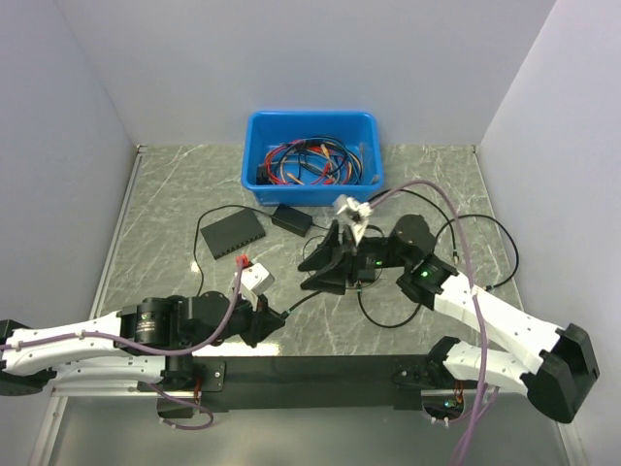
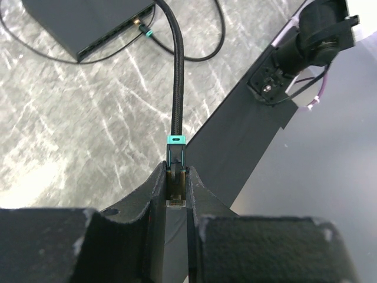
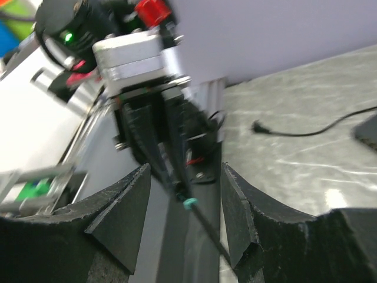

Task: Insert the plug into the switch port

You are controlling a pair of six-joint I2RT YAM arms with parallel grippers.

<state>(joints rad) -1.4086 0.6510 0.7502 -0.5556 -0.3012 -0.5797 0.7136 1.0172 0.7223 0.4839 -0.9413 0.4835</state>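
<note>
Gripping plug [image 2: 176,158] with left gripper [image 2: 176,177], fingers shut on its body. Noting teal collar [image 2: 176,140] just past fingertips, tip pointing back toward wrist. Tracing braided cable [image 2: 175,76] from collar over table [image 2: 76,130] toward switch [image 2: 88,23], well apart from plug. Seeing 2nd end [image 2: 143,28], also teal-banded, at switch's port face; cannot tell whether seated. Finding right gripper [image 3: 185,177] open, empty, aimed at left gripper, cable showing in gap between its 2 fingers.

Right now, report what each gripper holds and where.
Left gripper pinches the plug by its black body, beside the teal collar. Right gripper is open, holding nothing.
</note>
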